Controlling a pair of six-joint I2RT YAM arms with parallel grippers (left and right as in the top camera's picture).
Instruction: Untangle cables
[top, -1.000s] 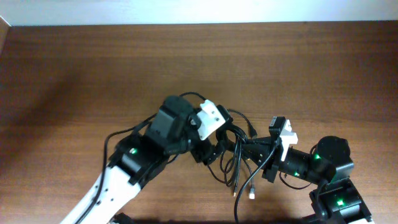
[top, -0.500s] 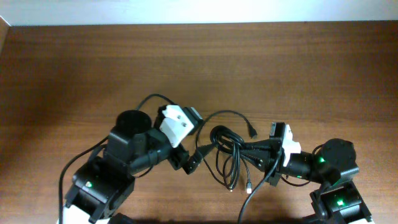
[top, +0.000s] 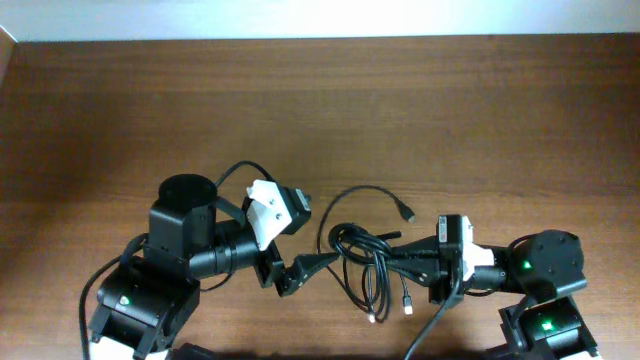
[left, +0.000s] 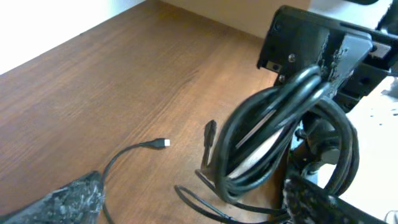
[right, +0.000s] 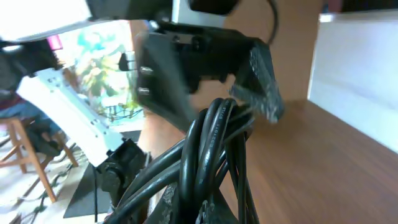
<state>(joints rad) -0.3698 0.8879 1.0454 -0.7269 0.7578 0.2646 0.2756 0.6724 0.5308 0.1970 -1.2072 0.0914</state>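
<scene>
Brown wood-grain table (top: 450, 110) is shown from overhead with its far half open up to the pale wall strip (top: 300, 18) along the back edge, so wide room is left beyond both arms. The near edge is crowded by the two arm bases (top: 140, 310), which are cut off at the bottom of the view.

The cables (top: 365, 255), thin and black, are bunched in loops over the near middle of the table, between the two grippers. The right gripper (top: 425, 262) is clamped on the bundle's right side, where several strands are gathered at its fingers in the right wrist view. The left gripper (top: 305, 270) is held with its jaws wide apart just left of the bundle. Its fingers (left: 68, 199) are seen at the two bottom corners of the left wrist view.

One strand is looped toward the far side and ended by a loose plug (top: 408, 215) on the wood. Two more plug ends (top: 372, 318) are pointed toward the near edge.

How the strands cross inside the bundle cannot be made out, nor whether the left fingertip touches the nearest loop. The left arm's black housing (right: 199, 56) is blurred behind the cords in the right wrist view.
</scene>
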